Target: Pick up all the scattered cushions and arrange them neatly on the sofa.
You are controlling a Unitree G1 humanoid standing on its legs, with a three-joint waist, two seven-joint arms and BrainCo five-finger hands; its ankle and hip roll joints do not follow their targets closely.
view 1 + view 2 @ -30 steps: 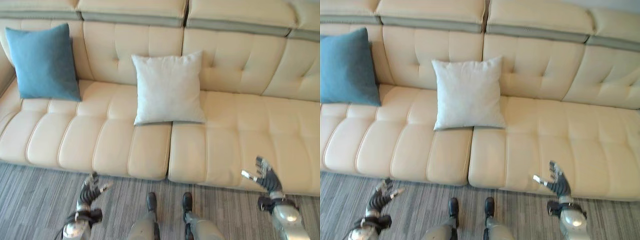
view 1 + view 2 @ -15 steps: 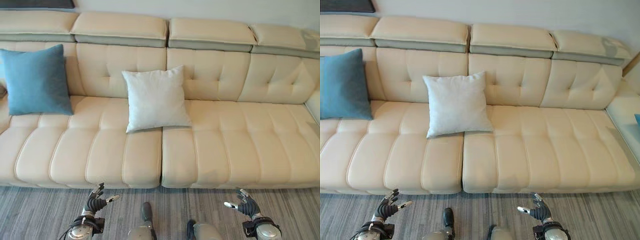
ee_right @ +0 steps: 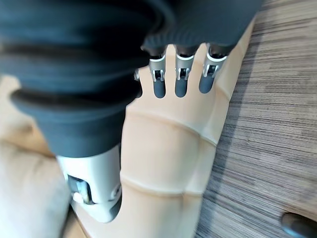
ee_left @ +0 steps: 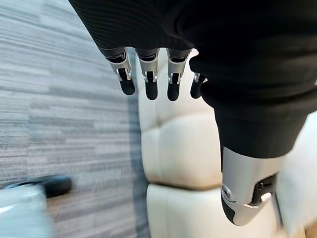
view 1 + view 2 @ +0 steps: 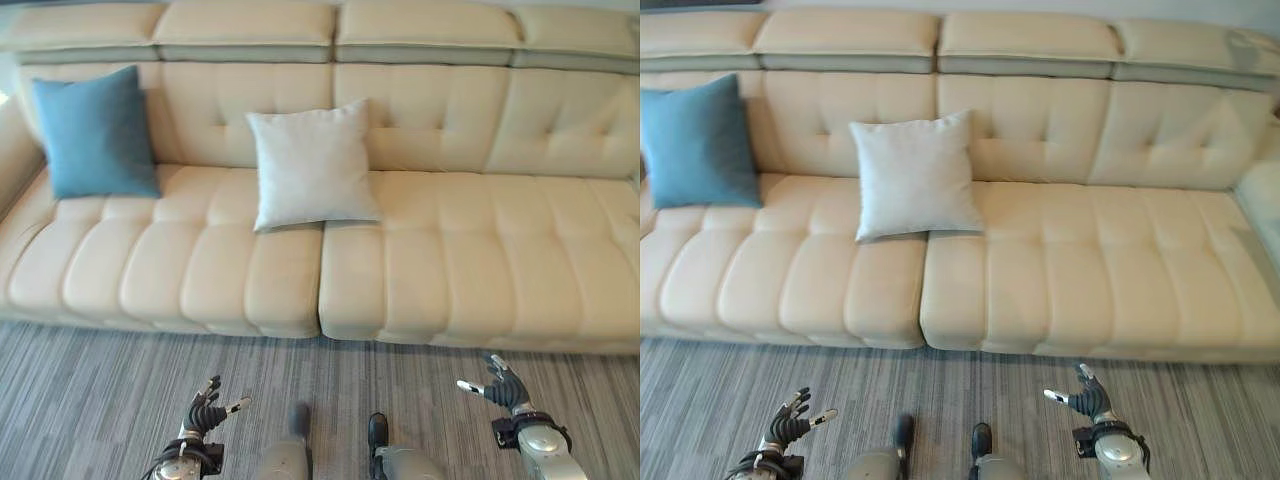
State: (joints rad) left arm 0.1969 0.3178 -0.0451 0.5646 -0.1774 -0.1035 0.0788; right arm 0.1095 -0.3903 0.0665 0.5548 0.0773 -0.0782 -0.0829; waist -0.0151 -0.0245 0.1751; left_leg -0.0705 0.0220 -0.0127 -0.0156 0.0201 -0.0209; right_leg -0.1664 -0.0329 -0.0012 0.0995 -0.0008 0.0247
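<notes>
Grey striped carpet (image 5: 90,390) under a cream tufted sofa (image 5: 450,250)

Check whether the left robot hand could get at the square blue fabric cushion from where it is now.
Probably not yet. The left robot hand hangs open, low over the grey striped carpet, while the square blue fabric cushion leans on the cream leather sofa's backrest. Nothing blocks the way.

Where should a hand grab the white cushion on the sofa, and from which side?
Probably the white cushion by its top edge, coming from the front and above: it leans upright against the sofa backrest, so that edge and its upper corners stand free, while the bottom sits on the seat.
</notes>
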